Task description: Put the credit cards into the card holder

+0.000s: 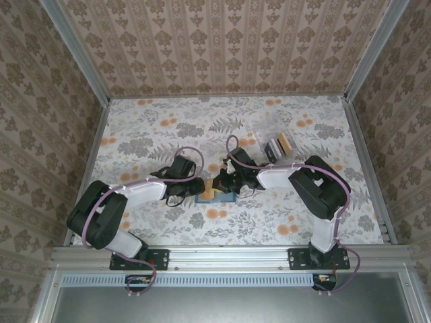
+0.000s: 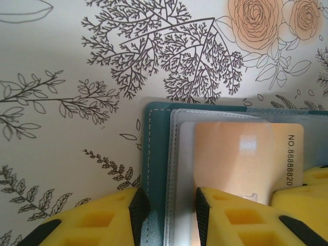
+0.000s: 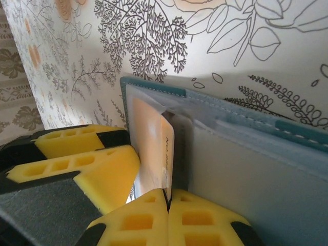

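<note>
Left jaws part open at card holder [image 2: 156, 169] edge, right jaws pinching tan card [image 2: 241, 164] partly inside pocket, floral table [image 2: 77, 154] all round.

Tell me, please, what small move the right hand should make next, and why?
Probably slide the tan card a little further into the clear pocket of the card holder. The right hand is shut on the card's edge. The card lies partly under the pocket with its numbered end sticking out. The left hand rests part open at the holder's edge, seemingly steadying it.
</note>
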`<state>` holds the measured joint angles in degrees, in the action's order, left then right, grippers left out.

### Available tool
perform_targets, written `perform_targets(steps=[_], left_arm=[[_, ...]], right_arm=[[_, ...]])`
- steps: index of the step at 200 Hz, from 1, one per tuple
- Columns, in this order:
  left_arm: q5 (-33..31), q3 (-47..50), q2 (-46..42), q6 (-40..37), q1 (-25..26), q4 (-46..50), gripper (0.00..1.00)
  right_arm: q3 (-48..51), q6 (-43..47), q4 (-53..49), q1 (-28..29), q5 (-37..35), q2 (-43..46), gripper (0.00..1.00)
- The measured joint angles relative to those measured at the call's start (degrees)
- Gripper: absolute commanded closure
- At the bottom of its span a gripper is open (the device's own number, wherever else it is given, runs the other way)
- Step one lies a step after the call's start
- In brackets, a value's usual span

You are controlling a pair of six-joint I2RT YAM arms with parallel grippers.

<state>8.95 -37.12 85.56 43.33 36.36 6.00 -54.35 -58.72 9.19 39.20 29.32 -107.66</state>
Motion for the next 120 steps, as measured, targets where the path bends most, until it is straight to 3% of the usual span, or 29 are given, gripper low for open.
perform_targets(steps=[49, 92, 120], left_arm=[[0.0, 0.2, 0.0, 0.9, 0.0, -0.4, 0.66], [0.1, 0.2, 0.0, 0.9, 0.4, -0.8, 0.67], [0.6, 0.3, 0.0, 0.9, 0.9, -0.9, 0.69]], right_arm=[[-1.8, 0.0, -1.5, 0.3, -0.4, -0.7, 0.88], [-4.5, 3.4, -10.2, 1.1, -5.0, -0.3, 0.71], [-5.6, 5.0, -14.0, 1.3, -6.7, 0.7, 0.71]])
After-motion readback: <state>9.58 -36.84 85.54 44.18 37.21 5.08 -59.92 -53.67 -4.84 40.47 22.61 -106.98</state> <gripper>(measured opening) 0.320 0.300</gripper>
